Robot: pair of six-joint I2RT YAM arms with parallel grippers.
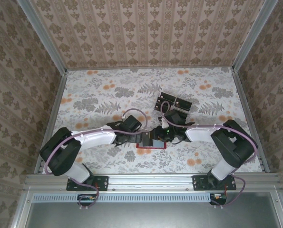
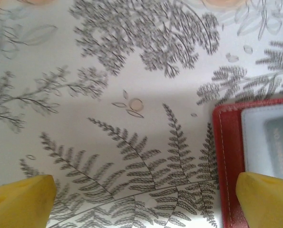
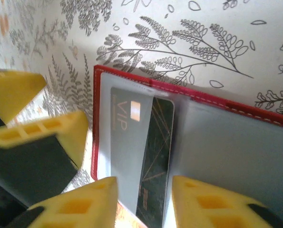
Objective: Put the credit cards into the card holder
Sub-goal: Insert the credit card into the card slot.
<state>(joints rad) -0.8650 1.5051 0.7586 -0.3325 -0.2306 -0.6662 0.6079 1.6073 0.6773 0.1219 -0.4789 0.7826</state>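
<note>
The red wallet (image 3: 97, 118) lies open with a black card (image 3: 158, 142) in its pocket (partly tucked). The right gripper (image 3: 145, 204) is above the wallet, jaws parted. The left gripper (image 2: 143, 206) is beside the wallet, jaws spread wide.

Soft, even light from above fills the overhead view, which is sharp, with only faint shadows under the arms (image 1: 96, 137) on the table (image 1: 84, 95). In the left wrist view a dim shadow band crosses the table's middle, and the left fingers (image 2: 20, 199) at the bottom corners are blurred. In the right wrist view the right fingers (image 3: 79, 209) are out of focus, and the card holder (image 3: 236, 152) has a pale sheen on its clear pocket.
</note>
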